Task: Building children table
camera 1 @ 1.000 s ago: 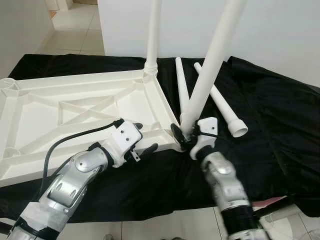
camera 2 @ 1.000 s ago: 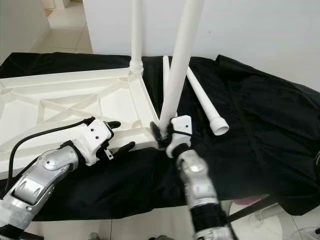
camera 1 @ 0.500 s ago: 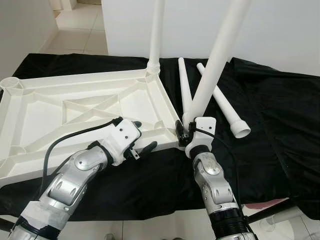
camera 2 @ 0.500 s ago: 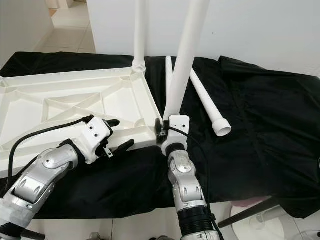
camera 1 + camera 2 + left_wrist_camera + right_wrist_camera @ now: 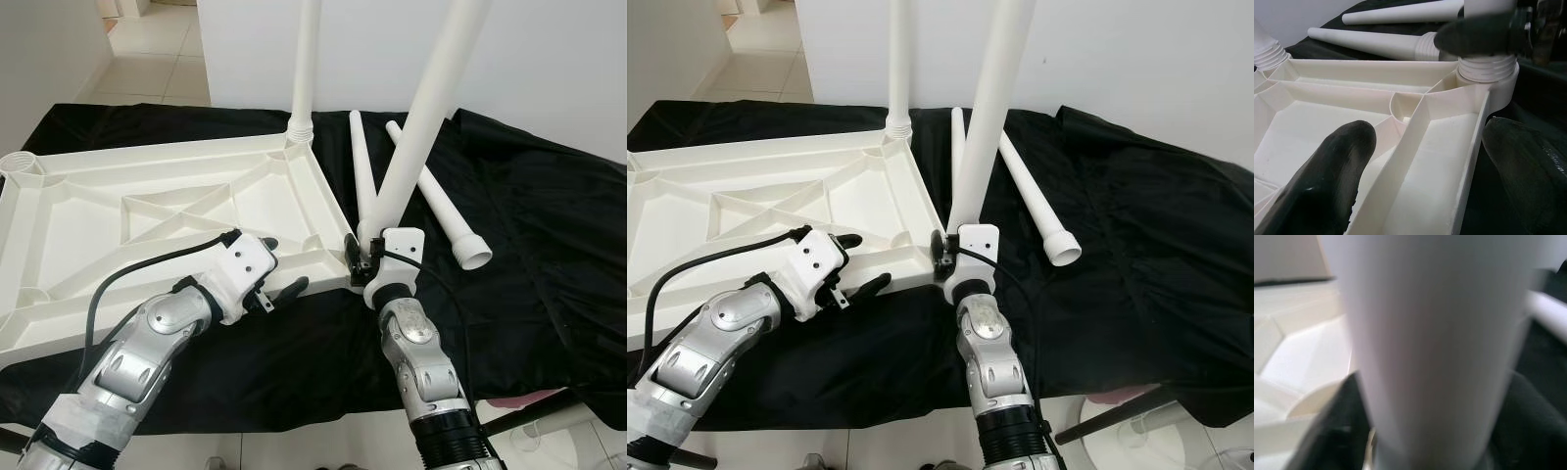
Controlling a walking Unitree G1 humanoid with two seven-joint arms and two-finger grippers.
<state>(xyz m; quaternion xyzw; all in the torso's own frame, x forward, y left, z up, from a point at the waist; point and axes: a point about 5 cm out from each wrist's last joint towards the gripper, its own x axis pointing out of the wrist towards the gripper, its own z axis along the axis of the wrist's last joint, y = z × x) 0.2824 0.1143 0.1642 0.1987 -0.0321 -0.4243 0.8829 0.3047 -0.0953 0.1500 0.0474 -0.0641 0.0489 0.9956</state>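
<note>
One white tabletop (image 5: 147, 211), upturned, two legs standing in it (image 5: 305, 69) (image 5: 421, 117), two lying loose (image 5: 361, 171) (image 5: 436, 201).

The left tool (image 5: 277, 266) stood spread, fingers apart, beside the right tool (image 5: 361, 264), which was clamped, forearm nearly level.

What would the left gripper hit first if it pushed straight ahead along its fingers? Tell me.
Probably the corner socket of the tabletop, where the right gripper holds the leg. The left gripper straddles the tabletop's edge wall, fingers open, pointing along it toward that corner.
</note>
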